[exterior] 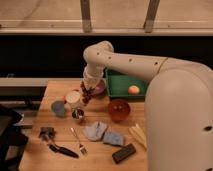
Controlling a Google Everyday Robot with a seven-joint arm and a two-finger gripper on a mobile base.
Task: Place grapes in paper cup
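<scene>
My gripper (88, 89) is well above the bench (52, 162), and its jaws are closed narrow on the grapes (85, 95). The bunch hangs downward, just beside the rim of the paper cup (73, 98). The cup lies toward the picture's left of the jaws, so I judge only a short sideways shift is needed. I can read no writing anywhere.

On the wooden desk (55, 92), a green bin (116, 80) at the back holds an orange fruit (133, 90). An orange bowl (119, 110) stands in front of the bin. A grey-blue cup (58, 107) and a small metal cup (78, 115) stand near each other at left. Nearer the front lie a fork (77, 141), a crumpled grey cloth (95, 131), a blue sponge (114, 138) and a flat black block (123, 153).
</scene>
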